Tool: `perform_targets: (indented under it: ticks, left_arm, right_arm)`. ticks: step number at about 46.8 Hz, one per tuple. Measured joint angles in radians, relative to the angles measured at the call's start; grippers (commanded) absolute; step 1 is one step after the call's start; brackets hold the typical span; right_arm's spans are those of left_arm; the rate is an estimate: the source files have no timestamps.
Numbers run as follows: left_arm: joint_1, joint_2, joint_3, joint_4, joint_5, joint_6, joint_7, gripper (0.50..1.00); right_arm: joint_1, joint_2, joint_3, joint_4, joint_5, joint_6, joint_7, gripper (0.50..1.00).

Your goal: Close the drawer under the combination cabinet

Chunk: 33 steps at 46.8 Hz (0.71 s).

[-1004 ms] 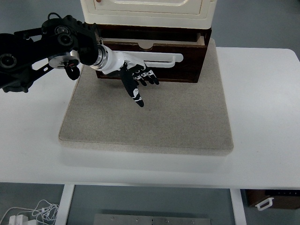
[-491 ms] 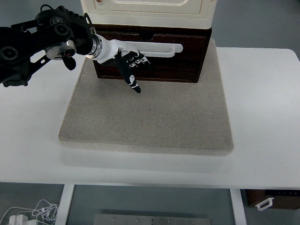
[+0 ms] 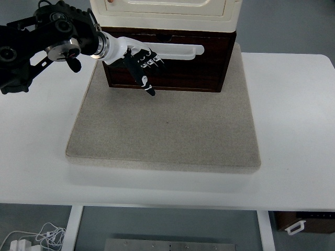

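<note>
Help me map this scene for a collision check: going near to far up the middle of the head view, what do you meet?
White table → grey mat → dark wooden drawer with its white handle → cream cabinet.

white tabletop (image 3: 293, 130) carrying one grey mat (image 3: 167, 125)

the tabletop runs across the whole width, its near edge at 6 o'clock and its far edge toward 12 o'clock. a grey, felt-like mat with rounded corners lies flat on it, centred and reaching toward 12 o'clock, leaving bare white strips at 9, 3 and 6 o'clock. the mat's surface toward 6 o'clock is bare. at its 12 o'clock end stands the combination cabinet (image 3: 167, 13), dark brown below and cream above, resting on the mat rather than directly on the tabletop.
</note>
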<state>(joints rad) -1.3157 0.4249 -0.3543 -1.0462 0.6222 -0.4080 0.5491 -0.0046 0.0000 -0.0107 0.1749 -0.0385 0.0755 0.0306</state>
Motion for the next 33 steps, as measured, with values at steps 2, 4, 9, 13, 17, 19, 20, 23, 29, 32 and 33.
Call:
perform_targets:
  ticks: [2,4,9,13,17,19,20,23,29,32,33]
  left_arm:
    - [0.0,0.0,-0.001,-0.001,-0.007,-0.002,-0.002,1.0]
    - [0.0,0.0,-0.01,-0.004,-0.015,-0.013,-0.004,1.0]
    - [0.014,0.003,-0.072,-0.009,-0.019,-0.098,-0.005,1.0]
    - [0.019,0.003,-0.104,-0.01,-0.022,-0.152,-0.005,1.0]
    - [0.02,0.003,-0.133,-0.014,-0.041,-0.192,-0.006,1.0]
    - [0.022,0.002,-0.162,-0.014,-0.065,-0.201,-0.008,1.0]
    - [0.024,0.001,-0.177,-0.014,-0.079,-0.202,-0.009,1.0]
    - [0.039,-0.002,-0.225,-0.015,-0.127,-0.203,-0.02,1.0]
    - [0.069,-0.005,-0.314,-0.035,-0.218,-0.203,-0.086,1.0]
    - [0.071,-0.005,-0.361,-0.036,-0.266,-0.203,-0.126,1.0]
    - [0.071,-0.005,-0.376,-0.035,-0.283,-0.203,-0.138,1.0]
  right_arm:
    - [0.0,0.0,0.0,0.0,0.0,0.0,0.0,0.952]
    - [0.0,0.0,0.0,0.0,0.0,0.0,0.0,0.952]
    - [0.0,0.0,0.0,0.0,0.0,0.0,0.0,0.952]
    - [0.0,0.0,0.0,0.0,0.0,0.0,0.0,0.952]
    - [0.0,0.0,0.0,0.0,0.0,0.0,0.0,0.952]
    - [0.0,0.0,0.0,0.0,0.0,0.0,0.0,0.952]
    - [0.0,0.0,0.0,0.0,0.0,0.0,0.0,0.952]
    - [0.0,0.0,0.0,0.0,0.0,0.0,0.0,0.952]
    - [0.0,0.0,0.0,0.0,0.0,0.0,0.0,0.952]
    - [0.0,0.0,0.0,0.0,0.0,0.0,0.0,0.952]
    - [0.0,0.0,0.0,0.0,0.0,0.0,0.0,0.952]
